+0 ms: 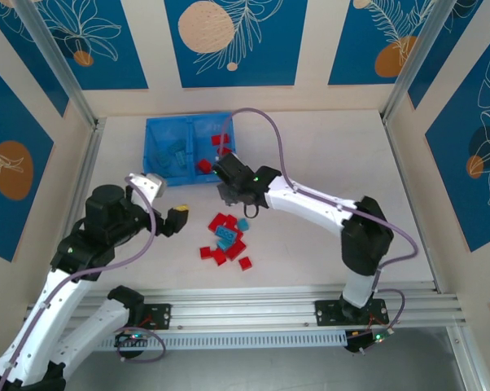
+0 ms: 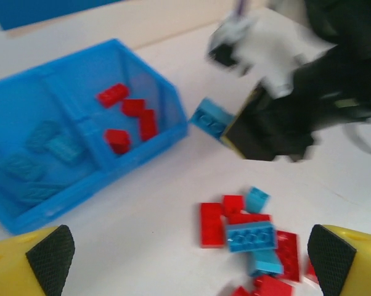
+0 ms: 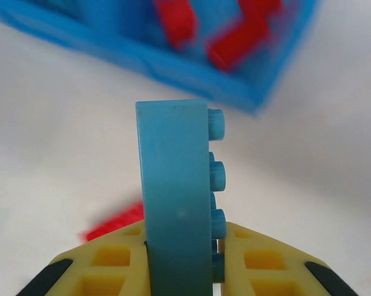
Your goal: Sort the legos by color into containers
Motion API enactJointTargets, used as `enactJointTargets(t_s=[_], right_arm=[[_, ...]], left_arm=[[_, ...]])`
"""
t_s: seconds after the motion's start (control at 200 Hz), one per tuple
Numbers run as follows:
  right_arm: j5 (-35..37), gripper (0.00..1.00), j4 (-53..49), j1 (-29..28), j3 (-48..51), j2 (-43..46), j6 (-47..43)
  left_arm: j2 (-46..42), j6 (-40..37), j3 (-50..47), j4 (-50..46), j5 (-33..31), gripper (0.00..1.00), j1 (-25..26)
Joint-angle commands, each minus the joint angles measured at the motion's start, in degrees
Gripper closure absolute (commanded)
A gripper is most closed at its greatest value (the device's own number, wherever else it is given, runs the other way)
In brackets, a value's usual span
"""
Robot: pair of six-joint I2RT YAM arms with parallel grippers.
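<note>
A shallow blue bin (image 1: 157, 124) stands at the back left, its two containers split by a divider. Light blue legos (image 1: 176, 159) lie in the left one and red legos (image 1: 221, 143) in the right. A loose pile of red and light blue legos (image 1: 227, 240) lies on the table in front of it. My right gripper (image 1: 229, 192) is shut on a light blue brick (image 3: 176, 185), held upright just in front of the bin's near right corner. That brick (image 2: 210, 118) also sticks out of the right gripper in the left wrist view. My left gripper (image 2: 188, 262) hangs open and empty left of the pile.
The white table runs to a metal rail (image 1: 269, 305) along the near edge. Patterned walls close in the back and both sides. Bare table lies right of the pile and right of the bin (image 2: 93, 185).
</note>
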State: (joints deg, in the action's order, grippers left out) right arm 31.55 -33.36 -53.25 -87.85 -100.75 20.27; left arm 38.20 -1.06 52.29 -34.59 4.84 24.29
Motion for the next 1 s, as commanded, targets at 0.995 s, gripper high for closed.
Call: enactJointTargets(t_s=[0.995], right_arm=[[-12.0, 0.52, 0.4, 2.5, -71.5, -46.6, -18.9]], left_arm=[[-3.8, 11.9, -4.0, 2.0, -34.6, 0.00, -4.0]])
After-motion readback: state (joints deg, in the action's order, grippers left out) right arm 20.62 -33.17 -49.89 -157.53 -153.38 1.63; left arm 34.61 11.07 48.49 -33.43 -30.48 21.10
